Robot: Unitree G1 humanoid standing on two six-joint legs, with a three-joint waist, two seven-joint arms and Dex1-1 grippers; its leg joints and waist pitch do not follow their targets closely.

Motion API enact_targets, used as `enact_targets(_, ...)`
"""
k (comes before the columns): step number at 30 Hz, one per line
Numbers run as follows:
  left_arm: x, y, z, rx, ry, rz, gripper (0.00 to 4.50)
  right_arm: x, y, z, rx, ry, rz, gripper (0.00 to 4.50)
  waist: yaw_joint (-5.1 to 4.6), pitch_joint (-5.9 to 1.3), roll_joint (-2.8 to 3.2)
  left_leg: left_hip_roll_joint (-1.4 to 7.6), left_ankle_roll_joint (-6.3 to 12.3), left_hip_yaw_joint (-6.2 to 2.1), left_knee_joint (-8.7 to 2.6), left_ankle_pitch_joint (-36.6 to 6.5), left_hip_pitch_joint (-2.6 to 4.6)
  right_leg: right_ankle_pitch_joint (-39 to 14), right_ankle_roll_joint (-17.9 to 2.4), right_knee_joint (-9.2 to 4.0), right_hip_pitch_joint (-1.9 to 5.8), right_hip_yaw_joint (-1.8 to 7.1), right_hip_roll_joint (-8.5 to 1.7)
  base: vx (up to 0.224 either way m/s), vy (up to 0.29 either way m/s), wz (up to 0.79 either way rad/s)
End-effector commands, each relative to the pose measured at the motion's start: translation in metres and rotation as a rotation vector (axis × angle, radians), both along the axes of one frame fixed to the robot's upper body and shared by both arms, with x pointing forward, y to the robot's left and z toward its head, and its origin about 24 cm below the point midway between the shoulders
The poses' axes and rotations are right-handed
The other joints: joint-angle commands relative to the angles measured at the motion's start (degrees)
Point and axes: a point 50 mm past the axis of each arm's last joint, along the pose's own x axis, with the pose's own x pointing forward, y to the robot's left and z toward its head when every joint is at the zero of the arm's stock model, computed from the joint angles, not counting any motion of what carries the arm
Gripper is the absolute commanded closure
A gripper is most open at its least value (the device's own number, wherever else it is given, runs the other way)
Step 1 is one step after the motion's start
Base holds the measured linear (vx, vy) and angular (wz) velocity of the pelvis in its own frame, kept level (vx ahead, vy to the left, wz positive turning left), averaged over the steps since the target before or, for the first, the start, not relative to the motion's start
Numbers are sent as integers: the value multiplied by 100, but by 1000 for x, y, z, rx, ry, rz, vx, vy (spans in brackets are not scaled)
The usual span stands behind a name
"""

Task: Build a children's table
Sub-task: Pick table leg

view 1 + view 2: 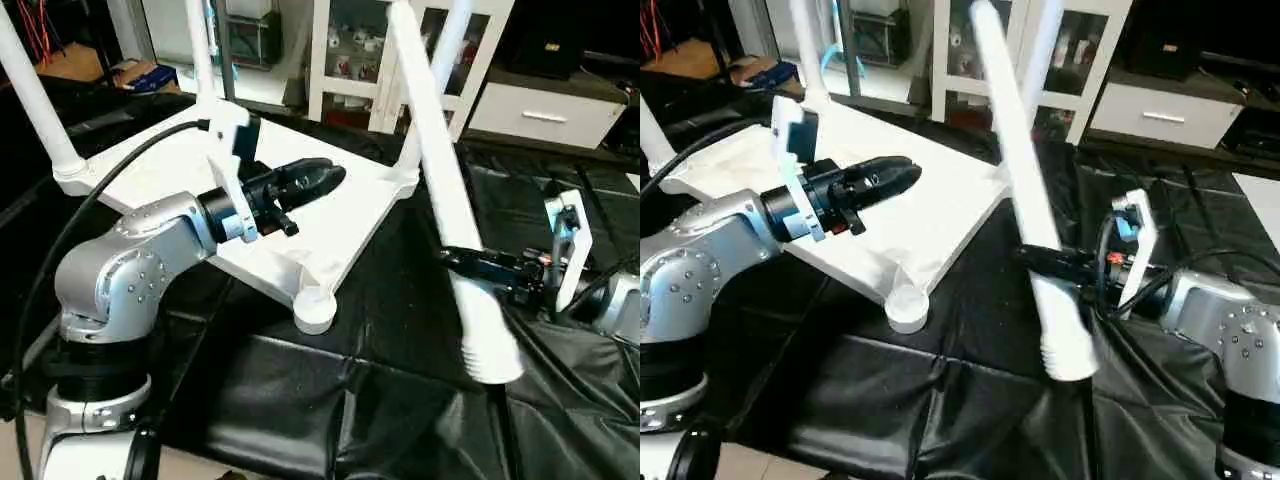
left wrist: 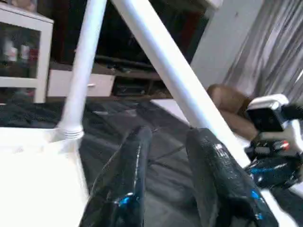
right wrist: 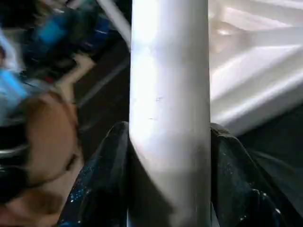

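Observation:
The white table top (image 1: 340, 225) lies underside up on the black cloth. Three white legs stand in its corner sockets: one at the far left (image 1: 35, 95), one at the back (image 1: 200, 45) and one at the right (image 1: 450, 40). The near corner socket (image 1: 315, 308) holds nothing. My right gripper (image 1: 462, 262) is shut on a fourth leg (image 1: 430, 130) near its ribbed end (image 1: 495, 360). That leg slants up and back, right of the top. My left gripper (image 1: 335, 178) hovers over the middle of the top, its fingers (image 2: 132, 156) apart with nothing between them.
Behind the table top stands a white glass-door cabinet (image 1: 350, 50), with a low white drawer unit (image 1: 545, 115) to its right. Black cloth (image 1: 300, 400) covers the work surface. A black cable (image 1: 60, 240) arcs over my left arm.

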Motion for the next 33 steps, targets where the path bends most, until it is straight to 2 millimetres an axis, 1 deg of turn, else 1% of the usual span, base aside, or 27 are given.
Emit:
enact_targets(1,-3,-7,10,-38,-13,-38,254,-2,4,14,53,-55,41,273,16,-363,-65,255,103,-138,-428,-854,85,-1962,-1086,-451,216,132,-275,0,0,0)
enact_targets(2,-3,-10,11,-49,-15,-52,254,-2,7,16,76,-61,56,273,12,-358,-67,252,83,-136,-426,-878,82,-2004,-1062,-450,213,136,-274,0,0,0)
enact_targets(3,-4,-14,12,-66,-11,-66,227,-2,11,18,100,-68,78,273,17,-350,-85,259,64,-139,-433,-925,88,-2118,-1012,-470,200,138,-284,0,0,0)
enact_targets(6,-3,-22,15,-89,-4,-83,213,-3,18,19,125,-74,120,273,29,-352,-94,262,3,-145,-437,-911,89,-2082,-962,-469,201,140,-283,0,0,0)
enact_targets(7,-2,-24,16,-106,3,-85,200,-5,20,19,131,-72,140,273,34,-343,-118,260,-5,-145,-445,-900,78,-2099,-923,-475,211,140,-284,0,0,0)
enact_targets(8,-1,-27,18,-130,14,-89,185,-6,24,19,141,-71,164,273,35,-345,-119,256,-3,-145,-442,-892,73,-2101,-904,-471,219,143,-286,0,0,0)
enact_targets(10,0,-33,21,-192,33,-116,172,-9,29,19,162,-69,199,273,41,-346,-127,249,16,-141,-433,-831,60,-2093,-895,-477,224,148,-295,0,0,0)
enact_targets(11,0,-35,23,-229,50,-136,171,-10,30,19,165,-67,209,273,49,-349,-124,244,26,-146,-429,-812,58,-2094,-894,-481,225,144,-298,0,0,0)
enact_targets(12,0,-35,23,-229,50,-136,171,-10,30,19,165,-67,209,273,49,-352,-135,241,20,-145,-426,-770,49,-2067,-909,-473,228,141,-297,0,0,0)
enact_targets(13,0,-38,25,-272,70,-173,171,-11,32,19,171,-66,220,273,58,-360,-157,251,27,-152,-434,-743,54,-2043,-891,-471,231,139,-291,0,0,0)
enact_targets(15,0,-40,27,-296,85,-197,171,-11,33,19,172,-65,232,273,61,-355,-146,233,19,-141,-425,-726,50,-2020,-893,-469,226,140,-285,0,0,0)
enact_targets(16,1,-43,29,-343,110,-231,171,-13,35,19,175,-61,245,273,59,-348,-152,242,16,-147,-432,-747,44,-2062,-879,-475,232,141,-292,0,0,0)
enact_targets(17,1,-44,30,-361,118,-240,171,-13,35,19,174,-60,247,273,66,-350,-153,228,15,-142,-423,-743,44,-2079,-873,-476,231,139,-289,0,0,0)
enact_targets(19,1,-45,30,-369,128,-273,171,-17,37,17,151,-48,267,273,79,-352,-149,249,31,-150,-431,-732,55,-2055,-861,-483,230,143,-295,0,0,0)
enact_targets(22,-1,-47,29,-359,141,-304,171,-20,38,15,135,-43,294,273,97,-345,-147,255,20,-154,-442,-734,59,-2014,-820,-479,232,144,-289,0,0,0)
enact_targets(23,0,-47,27,-360,163,-292,171,-21,39,15,140,-45,301,273,116,-353,-62,257,-10,-164,-446,-726,70,-1970,-841,-463,231,148,-298,0,0,0)
enact_targets(24,2,-47,25,-361,179,-276,171,-22,39,16,143,-46,303,273,101,-351,-101,262,-25,-153,-442,-748,76,-1888,-884,-473,222,144,-286,0,0,0)
enact_targets(25,5,-47,23,-358,200,-244,171,-22,39,16,144,-46,301,273,111,-348,-111,259,-36,-155,-446,-777,67,-1878,-904,-470,233,143,-284,0,0,0)
enact_targets(27,6,-46,24,-370,208,-239,171,-22,39,15,141,-46,298,273,125,-343,-117,262,-48,-155,-447,-839,76,-1946,-891,-484,231,148,-294,0,0,0)
enact_targets(28,7,-44,25,-389,211,-240,171,-21,39,14,138,-45,289,273,141,-347,-73,260,-76,-164,-450,-841,79,-1956,-890,-473,235,149,-300,0,0,0)
enact_targets(30,7,-42,28,-423,213,-252,171,-21,39,13,134,-42,286,273,137,-349,-107,252,-97,-164,-452,-860,63,-1962,-877,-483,247,144,-297,0,0,0)
enact_targets(31,7,-42,28,-424,213,-252,171,-21,39,13,134,-42,286,273,137,-349,-107,252,-99,-167,-453,-848,58,-1936,-882,-479,250,143,-299,0,0,0)
enact_targets(33,8,-41,29,-445,221,-246,201,-22,38,12,126,-38,288,273,137,-349,-108,257,-95,-170,-454,-820,62,-1880,-892,-472,251,142,-299,0,0,0)
